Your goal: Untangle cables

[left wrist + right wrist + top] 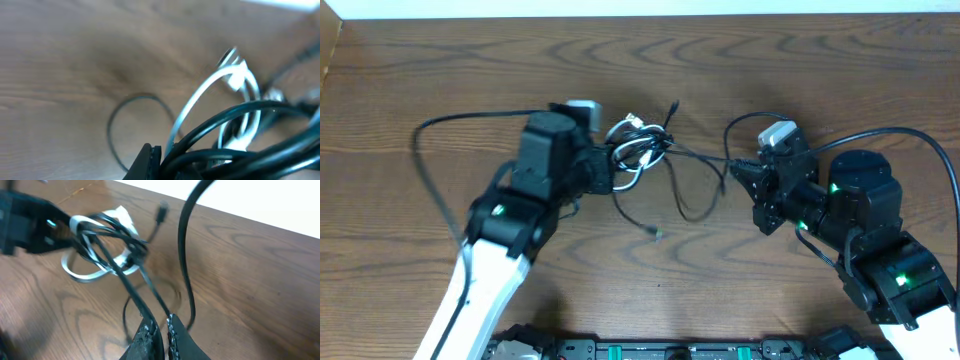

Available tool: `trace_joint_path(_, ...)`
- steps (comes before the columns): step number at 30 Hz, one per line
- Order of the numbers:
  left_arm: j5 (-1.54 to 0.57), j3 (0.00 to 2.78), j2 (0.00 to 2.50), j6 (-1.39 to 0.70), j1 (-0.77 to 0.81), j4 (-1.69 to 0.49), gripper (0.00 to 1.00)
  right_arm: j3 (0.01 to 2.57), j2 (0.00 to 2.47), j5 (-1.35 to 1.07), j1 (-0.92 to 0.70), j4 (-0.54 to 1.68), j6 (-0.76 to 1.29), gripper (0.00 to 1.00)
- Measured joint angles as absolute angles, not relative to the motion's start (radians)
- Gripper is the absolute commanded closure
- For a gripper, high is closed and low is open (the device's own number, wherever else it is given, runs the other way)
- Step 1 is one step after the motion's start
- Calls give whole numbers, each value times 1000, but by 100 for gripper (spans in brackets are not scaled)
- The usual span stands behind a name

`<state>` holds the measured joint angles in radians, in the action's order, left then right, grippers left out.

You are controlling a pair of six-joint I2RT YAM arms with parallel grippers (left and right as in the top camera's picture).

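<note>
Currently, L to R: left gripper (608, 168) is pinched on the knotted cables (642, 148) at table (440, 60) centre, and right gripper (732, 170) is pinched on a black strand (702, 156) running out of it; cords look light, limp, snag-prone, so grip nr plugs (162, 209).

Left hand (607, 168) at 9 o'clock, right hand (733, 170) at 3 o'clock, fingertips facing, both clamped on cables (642, 148).
</note>
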<state>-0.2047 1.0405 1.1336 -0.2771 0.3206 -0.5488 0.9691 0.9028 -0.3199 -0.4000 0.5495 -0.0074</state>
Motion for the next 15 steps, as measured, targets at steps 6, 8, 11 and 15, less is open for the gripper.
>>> trace_joint_path(6, -189, 1040, 1035, -332, 292, -545, 92, 969, 903, -302, -404, 562, 16, 44)
trace_joint_path(8, -181, 1040, 1028, -311, 271, -529, 92, 969, 899, -271, -395, 594, 44, 25)
trace_joint_path(11, -189, 1040, 1027, -260, 235, -490, 92, 970, 895, -263, -382, 619, 83, 21)
trace_joint_path(15, -216, 1040, 1028, -149, 233, -472, 92, 970, 899, -344, -382, 624, 175, 30)
